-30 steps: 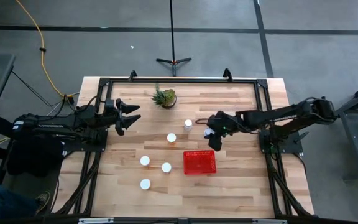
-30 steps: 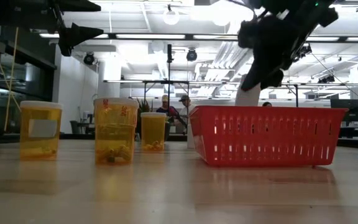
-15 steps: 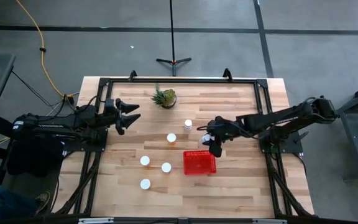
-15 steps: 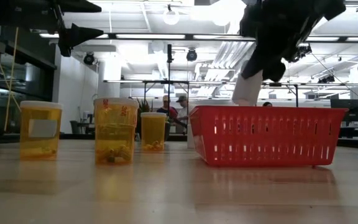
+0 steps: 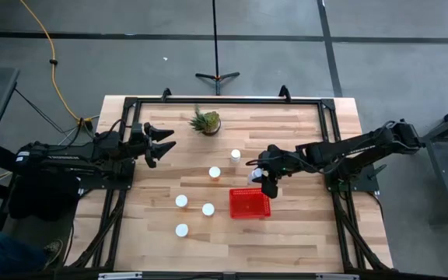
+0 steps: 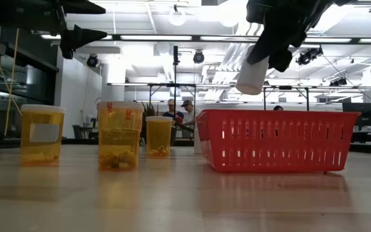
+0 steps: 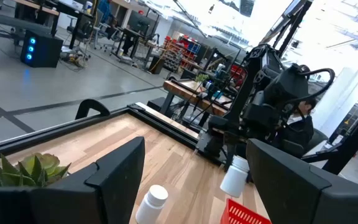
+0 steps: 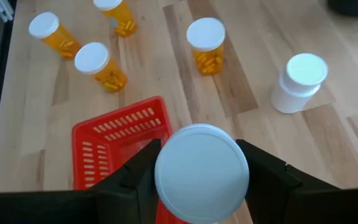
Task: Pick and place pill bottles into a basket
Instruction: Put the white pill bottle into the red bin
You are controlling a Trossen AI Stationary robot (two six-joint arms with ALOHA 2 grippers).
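My right gripper (image 5: 268, 182) is shut on a white pill bottle (image 6: 251, 76) just above the far edge of the red basket (image 5: 249, 203). The basket also shows in the low view (image 6: 275, 138). Another white bottle (image 5: 235, 155) stands on the table behind the basket. Several amber bottles with white caps stand left of the basket, such as one (image 5: 215, 173) and another (image 5: 181, 201). My left gripper (image 5: 166, 143) is open and empty above the table's far left. It waits there. My right gripper pinches the white bottle between its two fingers (image 8: 135, 177), one on each side just below the cap (image 8: 201, 171). The fingers slant down from the table's right. The bottle hangs tilted, its lower end (image 6: 250, 85) clear above the basket's rim.
A small green potted plant (image 5: 206, 120) stands at the far middle. Amber bottles (image 6: 119, 135) stand in a loose group left of the basket. The black frame rail (image 5: 224, 99) runs around the table top. People show in the room behind the table (image 6: 178, 109).
My right gripper has carried the white bottle toward the table's near edge, to above the basket's far rim. It has also risen. The bottle's lower end, which was behind the basket's rim in the low view, now hangs clear above it.
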